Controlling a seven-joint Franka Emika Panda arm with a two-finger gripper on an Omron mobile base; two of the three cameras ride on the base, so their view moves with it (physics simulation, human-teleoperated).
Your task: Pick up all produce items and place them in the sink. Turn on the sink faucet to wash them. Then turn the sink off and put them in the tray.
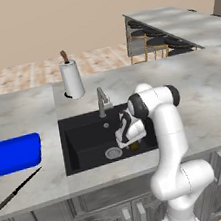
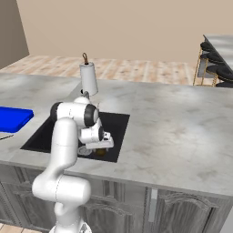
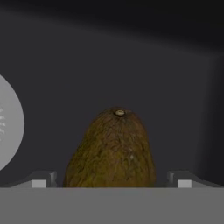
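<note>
While the released tool [image 3: 112, 180] straddles it, the produce item [image 3: 113, 148] sits half cut off in the sink [image 1: 81, 137]

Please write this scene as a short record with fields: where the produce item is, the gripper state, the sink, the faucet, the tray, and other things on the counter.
produce item: brownish item lying on the sink floor, beside the drain
gripper: open, lowered into the sink, one fingertip on each side of the item, not closed on it
sink: black basin, no water visible
faucet: at the back rim
tray: blue, on the counter left of the sink
other: paper-towel roll behind the sink; knife in front of the tray
</note>
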